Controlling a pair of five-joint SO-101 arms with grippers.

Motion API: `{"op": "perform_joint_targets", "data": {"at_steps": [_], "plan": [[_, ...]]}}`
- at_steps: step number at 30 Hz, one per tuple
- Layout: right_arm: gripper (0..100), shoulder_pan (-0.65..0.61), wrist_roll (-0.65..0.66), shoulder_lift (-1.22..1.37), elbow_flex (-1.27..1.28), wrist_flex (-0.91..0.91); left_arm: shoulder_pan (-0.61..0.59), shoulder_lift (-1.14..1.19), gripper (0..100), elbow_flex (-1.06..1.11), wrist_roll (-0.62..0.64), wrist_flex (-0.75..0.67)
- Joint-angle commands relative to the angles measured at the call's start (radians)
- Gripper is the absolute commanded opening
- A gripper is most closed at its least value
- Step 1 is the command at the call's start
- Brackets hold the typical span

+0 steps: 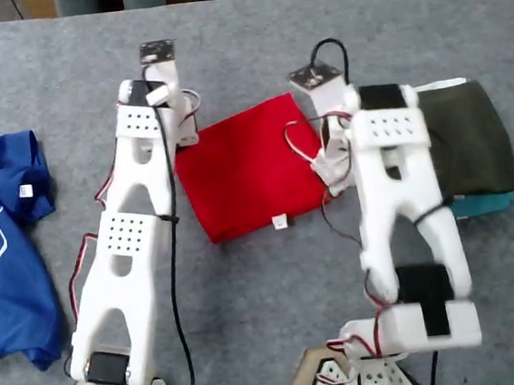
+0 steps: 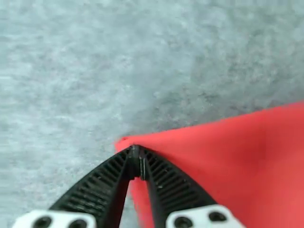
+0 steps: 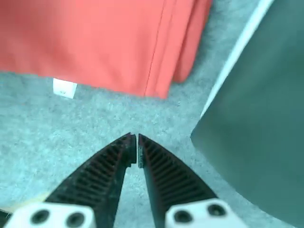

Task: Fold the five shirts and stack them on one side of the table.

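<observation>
Lying folded, the red shirt [image 1: 250, 170] shows a small white tag [image 1: 280, 221], unreadable.

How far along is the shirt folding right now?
Done: on the table's right, a dark green shirt lies folded atop a teal one. In hand: the folded red shirt, with the left pincer shut at its corner. Left: the blue shirt lies unfolded.

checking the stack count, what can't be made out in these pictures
High view: the blue shirt is cut off by the left edge.
High view: a teal edge shows under the dark green shirt; that shirt hides the stack's count.
Left wrist view: whether the shut left gripper pinches a corner of the red shirt; its tips cover it.
</observation>
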Motion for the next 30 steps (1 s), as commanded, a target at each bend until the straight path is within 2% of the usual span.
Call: {"op": "perform_joint_targets", "data": {"at_steps": [1, 4, 7, 10, 13, 15, 24, 30], "plan": [[1.5, -0.009, -0.006, -0.114, 0.067, -0.066, -0.062, -0.083, 3, -0.047, 0.011, 0.009], [1.5, -0.052, -0.034, -0.105, 0.139, -0.114, -0.111, -0.084, 3, -0.047, 0.011, 0.008], [2.4, -0.104, -0.198, -0.067, 0.159, -0.176, -0.156, -0.084, 3, -0.048, 0.011, 0.006], [13.2, -0.144, -0.4, -0.012, 0.16, -0.23, -0.18, -0.077, 3, -0.047, 0.011, 0.002], [26.7, -0.147, -0.497, 0.039, 0.157, -0.261, -0.188, -0.071, 3, -0.047, 0.006, -0.002], [30.2, -0.147, -0.506, 0.071, 0.16, -0.293, -0.188, -0.071, 3, -0.048, 0.005, -0.003], [24.8, -0.147, -0.508, 0.298, 0.154, -0.44, -0.188, -0.071, 3, -0.045, 0.003, -0.026], [24.5, -0.143, -0.508, 0.404, 0.154, -0.45, -0.188, -0.069, 3, -0.045, 0.003, -0.029]]}}
